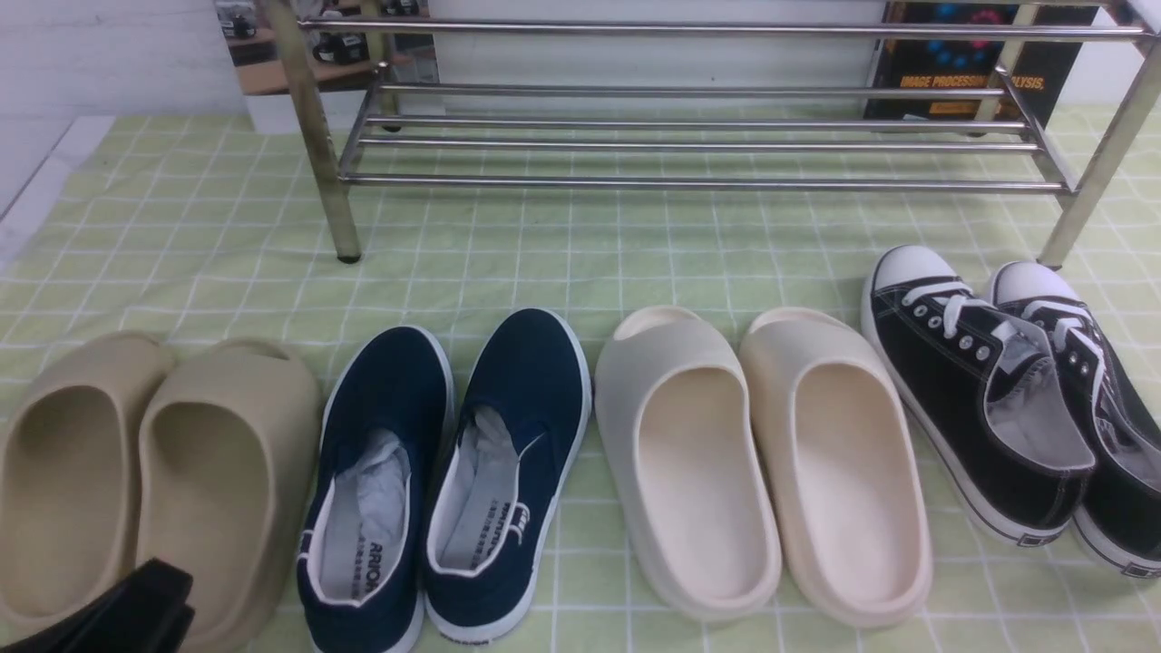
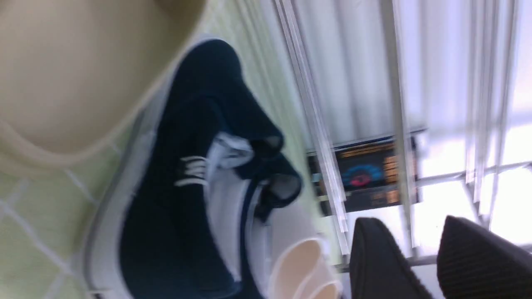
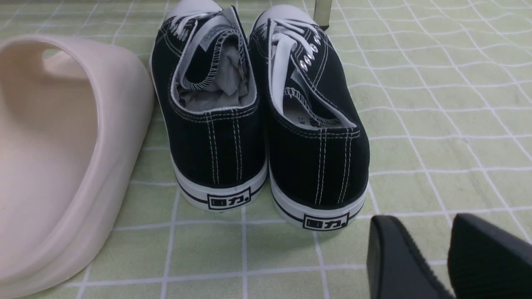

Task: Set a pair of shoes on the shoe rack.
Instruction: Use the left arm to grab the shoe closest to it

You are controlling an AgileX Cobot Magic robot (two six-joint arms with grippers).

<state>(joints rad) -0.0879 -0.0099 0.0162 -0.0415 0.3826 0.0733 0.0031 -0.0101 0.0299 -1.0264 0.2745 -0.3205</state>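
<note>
The navy slip-on pair (image 1: 508,453) sits on the green checked cloth (image 1: 562,254) in the lower left-centre of the front view. The shoes stand side by side with toes towards the shoe rack (image 1: 698,181), which spans the top of the frame, well apart from them. My left tool (image 1: 154,599) pokes in at the bottom left corner, just beside the navy heels and over the heel end of a tan slide (image 1: 227,472). I cannot tell whether it touches that slide.

In the left wrist view the picture is blurred. The navy pair (image 2: 174,166) fills the middle, and the left tool (image 2: 424,265) is at the lower right of the frame. Its two black fingers (image 2: 382,265) stand apart with a clear gap, with nothing between them and nothing touched.

In the right wrist view my right tool (image 3: 432,265) is at the lower right, jaws likewise parted and empty. It hangs just behind the heels of the black lace-up sneakers (image 3: 216,145), with a cream slide (image 3: 62,145) at the left edge.

Around the navy pair, the tan slides lie to the left and the cream slides (image 1: 762,453) to the right. The black sneakers (image 1: 980,390) are at the far right, near a rack leg. Only bare cloth lies between the navy toes and the rack's lower bars.
</note>
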